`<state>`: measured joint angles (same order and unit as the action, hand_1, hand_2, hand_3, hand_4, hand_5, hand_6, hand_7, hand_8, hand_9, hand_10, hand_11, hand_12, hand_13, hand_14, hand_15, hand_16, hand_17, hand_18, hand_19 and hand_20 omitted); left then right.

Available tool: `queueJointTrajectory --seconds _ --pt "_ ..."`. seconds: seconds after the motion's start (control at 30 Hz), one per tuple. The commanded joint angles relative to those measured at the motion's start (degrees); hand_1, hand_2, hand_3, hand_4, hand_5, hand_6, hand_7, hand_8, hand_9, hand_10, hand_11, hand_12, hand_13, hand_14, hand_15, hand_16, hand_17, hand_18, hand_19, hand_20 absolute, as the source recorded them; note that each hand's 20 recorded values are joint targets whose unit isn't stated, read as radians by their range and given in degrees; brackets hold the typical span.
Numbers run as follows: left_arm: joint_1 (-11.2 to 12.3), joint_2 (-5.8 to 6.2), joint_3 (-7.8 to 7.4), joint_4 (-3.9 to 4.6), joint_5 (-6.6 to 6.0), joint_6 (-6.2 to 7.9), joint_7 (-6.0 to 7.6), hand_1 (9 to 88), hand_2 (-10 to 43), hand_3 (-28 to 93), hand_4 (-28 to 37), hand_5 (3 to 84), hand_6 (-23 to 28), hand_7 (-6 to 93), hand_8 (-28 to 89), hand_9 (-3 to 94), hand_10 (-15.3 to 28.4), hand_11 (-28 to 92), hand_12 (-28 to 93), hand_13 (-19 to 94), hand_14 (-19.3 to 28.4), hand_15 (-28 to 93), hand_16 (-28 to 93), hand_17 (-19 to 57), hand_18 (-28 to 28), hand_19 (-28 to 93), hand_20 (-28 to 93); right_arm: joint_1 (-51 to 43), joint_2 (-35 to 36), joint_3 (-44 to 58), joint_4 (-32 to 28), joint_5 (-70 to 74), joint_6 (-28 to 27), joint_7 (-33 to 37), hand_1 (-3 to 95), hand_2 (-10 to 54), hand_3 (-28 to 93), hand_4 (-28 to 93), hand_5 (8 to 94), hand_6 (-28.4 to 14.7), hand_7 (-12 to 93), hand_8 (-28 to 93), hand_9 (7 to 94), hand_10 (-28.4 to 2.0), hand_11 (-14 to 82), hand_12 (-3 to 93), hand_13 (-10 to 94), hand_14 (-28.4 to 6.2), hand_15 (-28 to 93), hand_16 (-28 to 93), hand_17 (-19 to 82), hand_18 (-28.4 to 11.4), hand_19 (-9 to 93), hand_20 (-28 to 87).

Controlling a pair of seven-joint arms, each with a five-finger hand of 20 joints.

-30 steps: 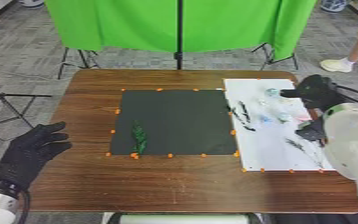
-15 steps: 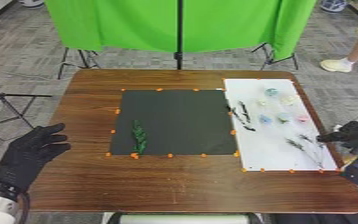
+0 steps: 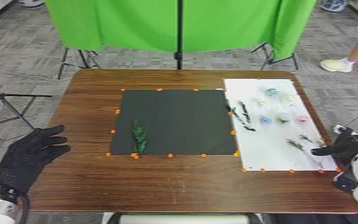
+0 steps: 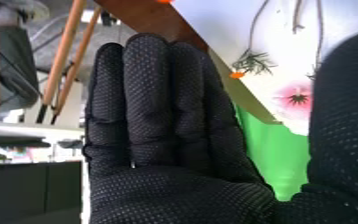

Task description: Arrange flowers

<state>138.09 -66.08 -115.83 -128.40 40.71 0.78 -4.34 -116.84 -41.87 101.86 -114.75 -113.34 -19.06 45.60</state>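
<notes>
Across the brown table, a green sprig lies on the black mat, as backing, I guess, my right hand straight-fingered by loose stems, my left hand open, aside perhaps for room

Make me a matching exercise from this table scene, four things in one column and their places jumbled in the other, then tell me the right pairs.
Things
1. Green leafy sprig
2. Pink flower
3. Left hand
4. Green cloth

Places
A. Behind the table
B. On the dark mat
C. At the table's left edge
D. On the white sheet

Right pairs: 1-B, 2-D, 3-C, 4-A
</notes>
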Motion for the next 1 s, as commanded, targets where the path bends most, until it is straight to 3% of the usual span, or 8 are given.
queueJointTrajectory --seconds 0.03,0.13,0.23,0.4,0.63,0.73,1.0 --pt "1.1 -0.65 0.23 -0.07 0.16 0.39 -0.06 29.0 7.6 73 -28.3 44.6 7.2 31.3 -14 41.6 17.2 46 19 36 20.8 70 -6 -2.7 24.6 66 0 -0.1 -0.2 -4.1 2.4 -2.1 1.2 -1.3 42.5 -9.5 56 -28 61.8 -2.2 39 -21 61.2 -11.3 54.5 26.2 65 -8.9 66 21 26 -17.1 75 23" --pt "1.1 -0.64 0.22 -0.02 0.18 0.49 0.0 28.9 7.5 73 -28.3 44.5 7.2 31.3 -14 41.5 17.3 46 19 36 20.7 70 -6 -2.8 24.5 66 0 0.4 -0.2 -5.4 2.7 -2.2 0.2 -1.9 44.3 -9.5 58 -28 67.1 0.0 41 -22 70.6 -10.2 55.4 28.0 70 -7.8 66 23 27 -16.5 75 22" --pt "1.1 -0.68 0.23 -0.08 0.06 0.55 -0.15 28.9 7.5 73 -28.3 44.6 7.3 31.2 -14 41.6 17.2 46 19 36 20.7 70 -6 -2.8 24.6 66 0 0.0 -0.4 -5.7 2.8 -1.9 0.4 -2.6 47.5 -9.5 56 -28 69.7 -0.2 42 -10 75.8 -9.2 53.9 29.9 74 -6.9 65 25 29 -15.9 75 22" --pt "1.1 -0.52 0.31 -0.01 0.04 0.81 0.07 28.9 7.5 73 -28.3 44.5 7.2 31.3 -14 41.5 17.2 46 19 36 20.8 70 -6 -2.8 24.6 66 0 -1.1 -0.6 -5.1 3.0 -0.3 3.7 -4.1 44.9 -6.5 72 -28 75.4 -0.2 45 -7 82.4 -8.3 51.9 31.6 79 -6.6 64 27 31 -15.7 77 21" --pt "1.2 -0.48 0.23 -0.07 0.18 0.82 0.2 29.0 7.5 73 -28.3 44.5 7.2 31.2 -14 41.5 17.2 46 19 36 20.8 70 -6 -2.8 24.6 66 -1 -2.8 -0.7 -3.2 1.5 -2.3 11.8 -7.1 43.0 -7.2 82 -28 78.1 -1.4 48 -2 83.8 -9.0 59.0 33.7 79 -8.1 73 30 32 -16.2 80 23" --pt "0.8 -0.5 0.18 -0.07 1.31 0.71 -0.28 29.0 7.6 73 -28.3 44.5 7.2 31.3 -14 41.4 17.2 46 19 36 20.9 70 -6 -2.7 24.6 66 -1 -2.5 -1.2 -1.6 -0.7 -2.3 12.8 -7.9 42.7 -8.0 83 -28 78.9 -1.5 49 -1 84.7 -8.9 60.6 34.1 79 -8.2 75 30 33 -16.4 81 23" --pt "1.1 -0.55 0.17 -0.21 1.09 1.1 -0.21 29.0 7.6 73 -28.3 44.5 7.1 31.3 -14 41.4 17.2 46 19 36 20.8 70 -6 -2.8 24.5 66 -1 4.8 -0.7 -3.2 -7.2 -1.9 20.8 -11.1 41.6 -8.9 85 -26 80.1 -2.2 49 1 85.8 -8.8 62.3 34.8 80 -8.5 77 31 34 -16.5 82 24"
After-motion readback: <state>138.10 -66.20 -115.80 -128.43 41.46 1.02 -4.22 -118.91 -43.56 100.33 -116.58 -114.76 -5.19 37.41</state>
